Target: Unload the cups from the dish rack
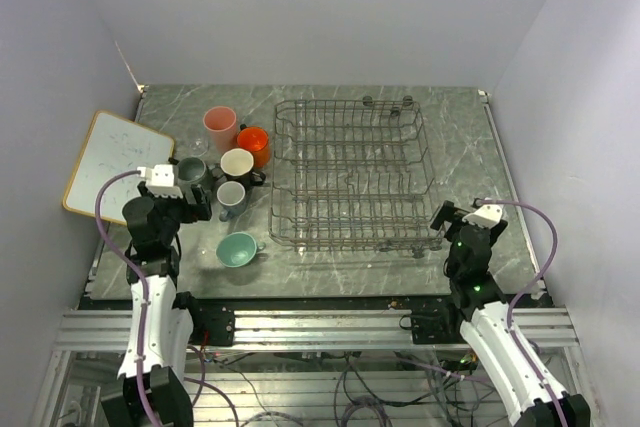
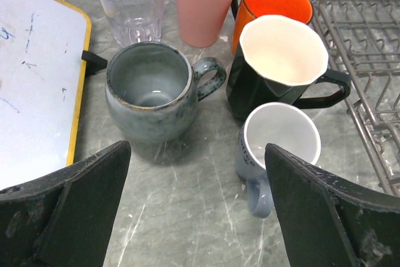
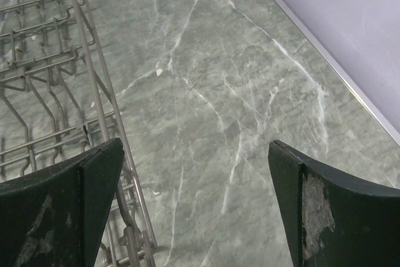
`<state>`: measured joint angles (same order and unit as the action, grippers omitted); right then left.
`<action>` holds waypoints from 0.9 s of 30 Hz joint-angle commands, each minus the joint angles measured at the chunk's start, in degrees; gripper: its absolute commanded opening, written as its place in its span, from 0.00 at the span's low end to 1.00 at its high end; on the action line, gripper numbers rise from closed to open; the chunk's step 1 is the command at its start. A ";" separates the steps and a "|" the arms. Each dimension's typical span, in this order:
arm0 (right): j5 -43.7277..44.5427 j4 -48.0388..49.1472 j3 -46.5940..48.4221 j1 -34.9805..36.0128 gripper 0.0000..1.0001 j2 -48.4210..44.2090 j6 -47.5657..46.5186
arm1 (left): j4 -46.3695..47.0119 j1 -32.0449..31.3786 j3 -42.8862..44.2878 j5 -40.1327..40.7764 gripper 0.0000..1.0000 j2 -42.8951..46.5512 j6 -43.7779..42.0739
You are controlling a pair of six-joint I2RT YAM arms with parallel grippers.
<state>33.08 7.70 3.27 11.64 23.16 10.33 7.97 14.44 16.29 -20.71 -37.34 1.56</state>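
the dish rack (image 1: 350, 175) looks bare — the cups (image 1: 238, 164) stand grouped just left of it, so unloading seems done. left gripper (image 2: 197, 148) over those cups and right gripper (image 3: 195, 145) at the rack's near-right corner both gape, released — nothing to carry.
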 commanded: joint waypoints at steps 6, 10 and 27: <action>-3.91 7.60 -3.68 -0.06 1.00 -0.21 -4.54 | 8.98 0.11 -10.65 2.18 0.99 5.29 -1.62; -13.71 10.09 -9.44 0.05 1.00 -6.74 -9.85 | 5.55 -0.35 -11.84 3.98 0.99 11.12 -1.38; -8.81 14.55 -7.58 0.04 1.00 3.58 -7.02 | 6.30 -2.57 -13.84 5.34 0.99 12.66 -2.00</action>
<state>23.09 20.05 0.47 11.68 23.31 3.33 11.75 12.21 2.33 -15.86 -24.18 0.40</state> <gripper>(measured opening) 0.996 0.994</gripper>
